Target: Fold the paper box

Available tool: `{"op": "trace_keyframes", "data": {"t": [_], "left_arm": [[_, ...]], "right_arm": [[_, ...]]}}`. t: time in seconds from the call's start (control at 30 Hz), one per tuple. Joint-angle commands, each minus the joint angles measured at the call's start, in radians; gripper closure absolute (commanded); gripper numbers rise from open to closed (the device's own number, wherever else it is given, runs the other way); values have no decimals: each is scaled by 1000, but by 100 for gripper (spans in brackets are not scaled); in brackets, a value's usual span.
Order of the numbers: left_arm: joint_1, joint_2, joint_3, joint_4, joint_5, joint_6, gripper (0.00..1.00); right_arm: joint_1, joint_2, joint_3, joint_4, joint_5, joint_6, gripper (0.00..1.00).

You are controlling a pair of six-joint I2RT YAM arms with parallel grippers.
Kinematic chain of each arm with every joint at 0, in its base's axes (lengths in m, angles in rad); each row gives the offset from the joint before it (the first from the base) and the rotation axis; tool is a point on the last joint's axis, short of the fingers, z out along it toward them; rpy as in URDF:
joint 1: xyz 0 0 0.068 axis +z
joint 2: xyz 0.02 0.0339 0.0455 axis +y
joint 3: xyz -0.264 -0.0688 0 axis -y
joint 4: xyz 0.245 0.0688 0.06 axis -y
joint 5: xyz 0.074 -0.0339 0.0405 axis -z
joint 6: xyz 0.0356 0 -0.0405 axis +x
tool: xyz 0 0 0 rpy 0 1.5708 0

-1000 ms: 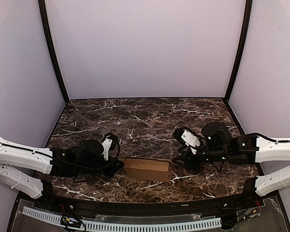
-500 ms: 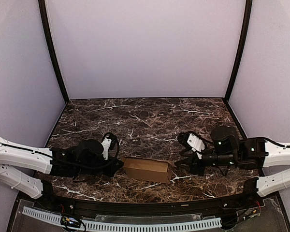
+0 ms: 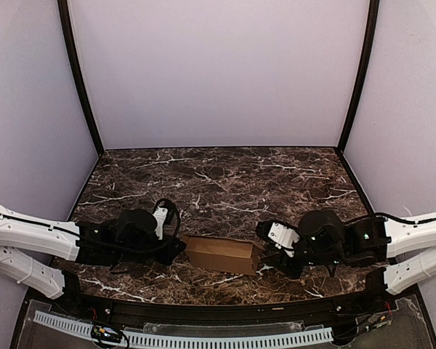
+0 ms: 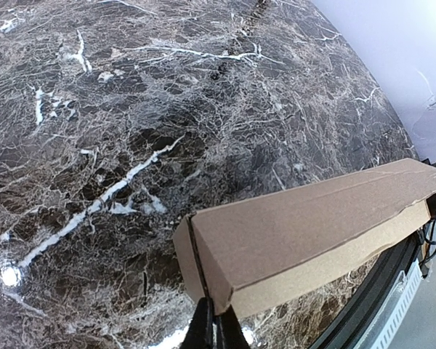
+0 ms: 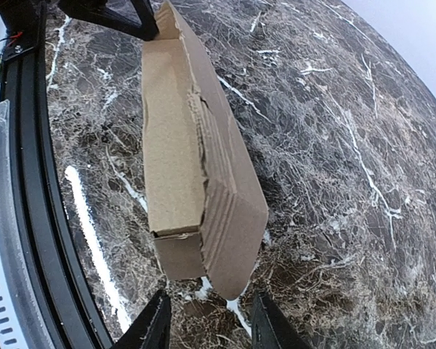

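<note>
The paper box (image 3: 221, 254) is a long brown cardboard box held up above the table near its front edge, between my two grippers. My left gripper (image 3: 179, 247) is shut, and its tips (image 4: 216, 323) grip the corner of the box (image 4: 312, 233) at its left end, by the slit of the end flap. My right gripper (image 3: 266, 256) is open just off the right end. In the right wrist view its fingers (image 5: 156, 323) stand either side of the end of the box (image 5: 196, 182), a little short of it, and a flap hangs slightly loose there.
The dark marble tabletop (image 3: 218, 182) stretches away behind the box. A black rail (image 3: 218, 311) runs along the table's front edge, close to the box. Pale walls (image 3: 218, 73) close in the back and both sides.
My right arm has moved left and lower, bringing its gripper up to the box's right end, with the jaws narrower than before. The left arm and the box have stayed put.
</note>
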Motion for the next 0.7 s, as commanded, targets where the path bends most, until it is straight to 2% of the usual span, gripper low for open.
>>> {"op": "trace_keyframes", "data": {"t": [0.0, 0.17, 0.4, 0.67], "left_arm": [[-4, 11, 18, -47, -7, -4, 98], [-4, 13, 22, -73, -9, -4, 98], [-4, 16, 31, -80, -12, -2, 98], [-4, 18, 40, -103, -32, -13, 98]], "right_arm": [[27, 40, 27, 62, 136, -22, 65], [49, 65, 45, 95, 201, -53, 70], [76, 77, 59, 122, 215, -67, 77], [95, 86, 69, 113, 227, -53, 100]]}}
